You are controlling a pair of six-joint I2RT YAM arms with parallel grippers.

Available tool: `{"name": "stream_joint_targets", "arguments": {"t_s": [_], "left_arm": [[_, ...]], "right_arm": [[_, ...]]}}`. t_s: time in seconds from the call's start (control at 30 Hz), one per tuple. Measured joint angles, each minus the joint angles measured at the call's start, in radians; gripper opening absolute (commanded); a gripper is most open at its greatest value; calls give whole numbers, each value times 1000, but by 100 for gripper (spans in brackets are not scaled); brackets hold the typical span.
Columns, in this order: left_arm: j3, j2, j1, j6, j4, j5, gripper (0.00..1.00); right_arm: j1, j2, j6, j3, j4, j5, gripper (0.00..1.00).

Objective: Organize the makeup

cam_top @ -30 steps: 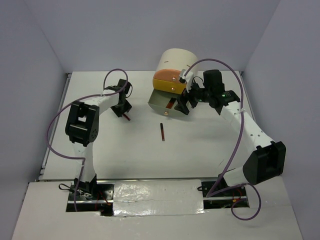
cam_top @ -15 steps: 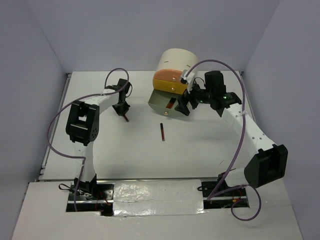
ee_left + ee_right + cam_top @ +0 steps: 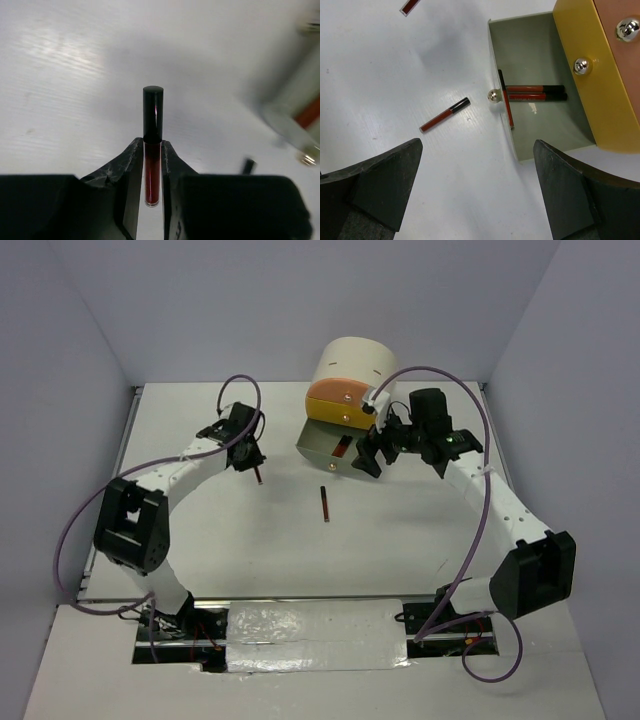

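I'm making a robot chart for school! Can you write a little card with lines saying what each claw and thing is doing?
Left gripper: shut on a dark-red stick with a black cap
Right gripper: open, holding nothing, near the open drawer
Inside the drawer: red sticks
Table: one loose stick lying flat

Five dark-red sticks (image 3: pixel 535 88) were counted: three in the open drawer (image 3: pixel 535 60), one loose stick (image 3: pixel 325 503) near the middle of the surface (image 3: pixel 400 540), and one held stick (image 3: pixel 152 165) in the left gripper (image 3: pixel 151 146). One cream cylinder (image 3: pixel 355 360) carried three drawers, each with one round knob (image 3: pixel 581 65). Two grippers showed, counting the right gripper (image 3: pixel 477 145).
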Motion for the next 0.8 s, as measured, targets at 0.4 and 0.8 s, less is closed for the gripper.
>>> {"name": "stream_joint_targets", "arguments": {"t_s": [0.4,0.8], "left_arm": [[47,-6,-125,-156,245,234,0],[410,288,-195,-308,249,306,67]], "right_arm": [[-24,-45,61,-41,17,25,100],[-51,-85,163,-90,83,87,100]]}}
